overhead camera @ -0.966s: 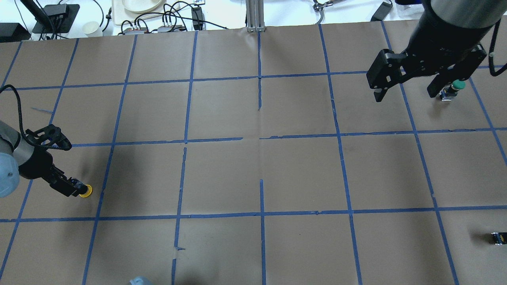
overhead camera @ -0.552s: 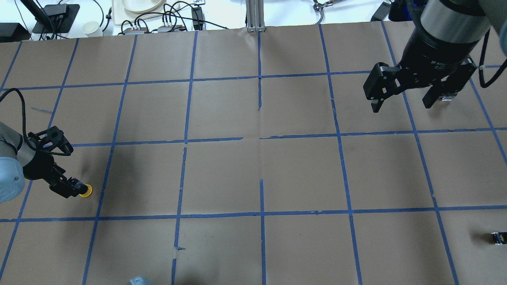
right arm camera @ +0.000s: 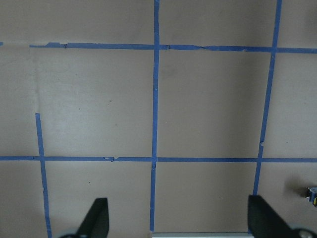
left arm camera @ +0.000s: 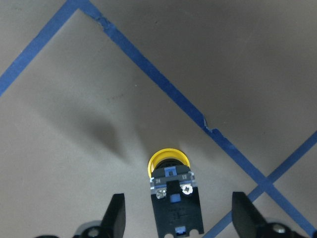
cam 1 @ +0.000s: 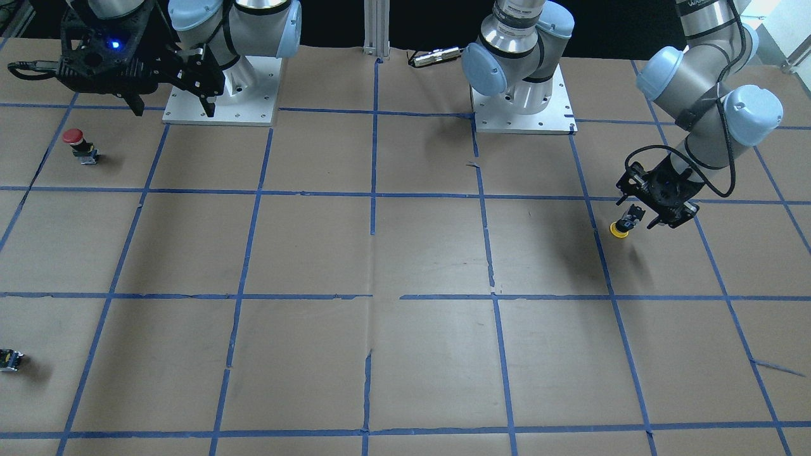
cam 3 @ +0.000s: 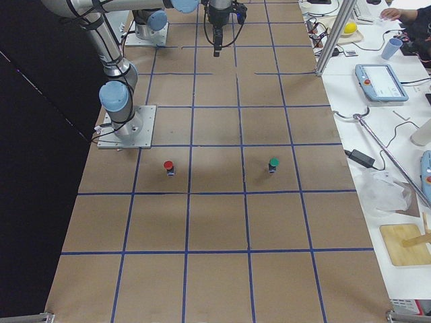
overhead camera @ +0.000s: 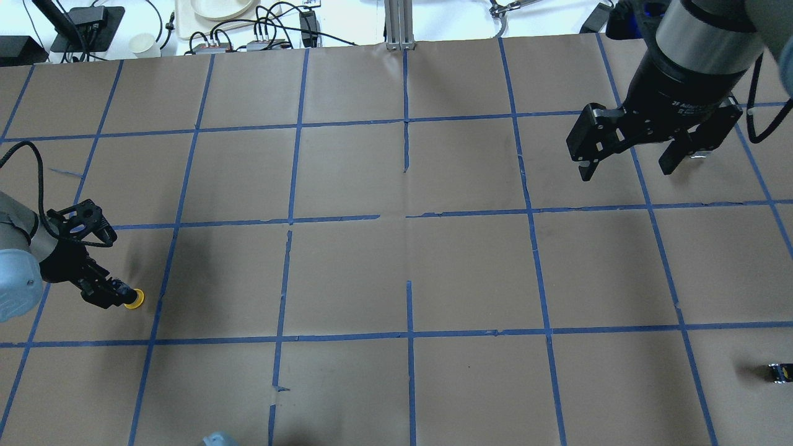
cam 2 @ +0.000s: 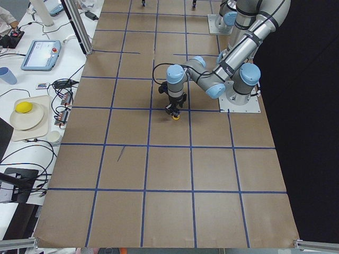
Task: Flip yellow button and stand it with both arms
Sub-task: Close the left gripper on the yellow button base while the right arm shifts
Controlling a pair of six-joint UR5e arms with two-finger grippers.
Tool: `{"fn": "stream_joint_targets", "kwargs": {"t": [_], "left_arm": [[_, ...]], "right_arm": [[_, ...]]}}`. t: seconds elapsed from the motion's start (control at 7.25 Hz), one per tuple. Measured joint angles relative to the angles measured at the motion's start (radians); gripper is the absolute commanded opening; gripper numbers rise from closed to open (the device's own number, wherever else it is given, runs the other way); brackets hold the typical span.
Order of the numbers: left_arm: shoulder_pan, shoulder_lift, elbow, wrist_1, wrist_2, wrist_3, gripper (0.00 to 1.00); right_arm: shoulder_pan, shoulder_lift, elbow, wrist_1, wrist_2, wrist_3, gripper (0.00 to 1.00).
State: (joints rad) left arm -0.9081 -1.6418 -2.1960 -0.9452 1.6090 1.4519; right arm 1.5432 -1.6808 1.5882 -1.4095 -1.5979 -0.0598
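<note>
The yellow button is at the table's left, cap against the brown paper, its black and grey body pointing back between my left gripper's fingers. It also shows in the overhead view and the front view. My left gripper is open and straddles the body, with a gap on each side. It shows low over the table in the overhead view. My right gripper is open and empty, high above the far right of the table. Its wrist view shows mostly paper below.
A red-capped button and a green-capped button stand on the right side. Cables and a plate lie beyond the table's far edge.
My right gripper has come down a little, and now hides the green button in the overhead view. My left wrist has shifted slightly; the yellow button stays in place.
</note>
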Motion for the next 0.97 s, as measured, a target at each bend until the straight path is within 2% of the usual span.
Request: {"fn": "stream_joint_targets", "kwargs": {"t": [0.41, 0.97], "left_arm": [[0.000, -0.011, 0.005, 0.002, 0.002, -0.003, 0.21], [-0.032, 0.027, 0.020, -0.009, -0.036, -0.058, 0.19]], "right_arm": [[0.000, 0.009, 0.000, -0.003, 0.002, -0.010, 1.00], [-0.002, 0.009, 0.000, 0.003, 0.004, 0.003, 1.00]]}}
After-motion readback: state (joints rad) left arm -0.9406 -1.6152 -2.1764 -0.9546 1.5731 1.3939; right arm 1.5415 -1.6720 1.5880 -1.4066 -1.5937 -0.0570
